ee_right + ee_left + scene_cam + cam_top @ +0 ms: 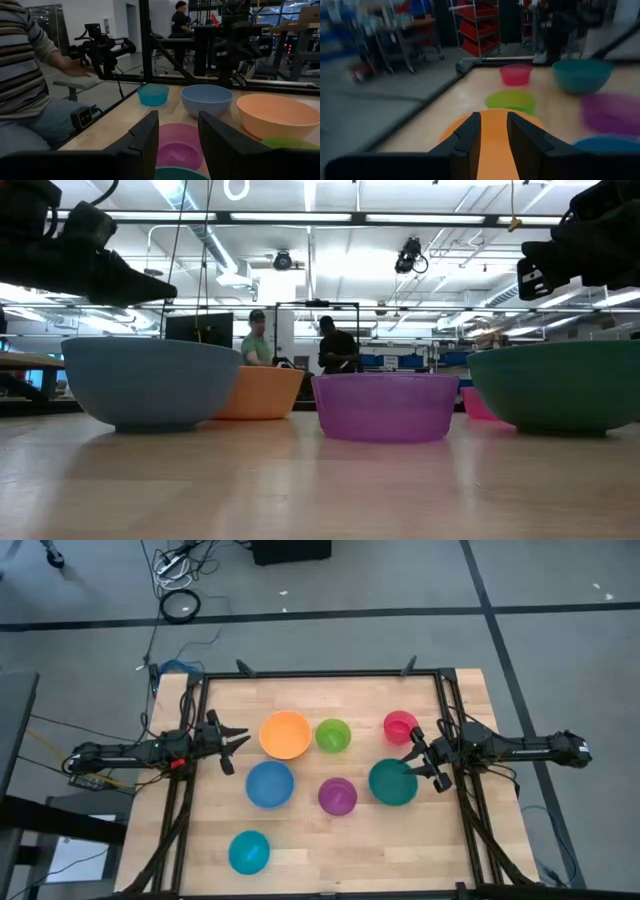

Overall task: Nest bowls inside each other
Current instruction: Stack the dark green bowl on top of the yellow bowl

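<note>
Several plastic bowls stand upright and apart on the wooden table. They are orange [285, 735], lime green [333, 735], pink-red [400, 726], blue [270, 784], purple [338, 796], dark teal [392, 782] and cyan [249, 851]. My left gripper [236, 748] hovers open at the table's left side and points level at the orange bowl [492, 145]. My right gripper [410, 752] hovers open at the right side. It is above the teal bowl's rim [175, 174], with the purple bowl [179, 145] ahead of it. Neither gripper holds anything.
A black frame [320, 673] runs along the table's far, left and right sides. Bare wood lies near the front edge to the right of the cyan bowl. A person in a striped sleeve [25, 55] sits beyond the table's front side. Two people [335, 345] stand far behind.
</note>
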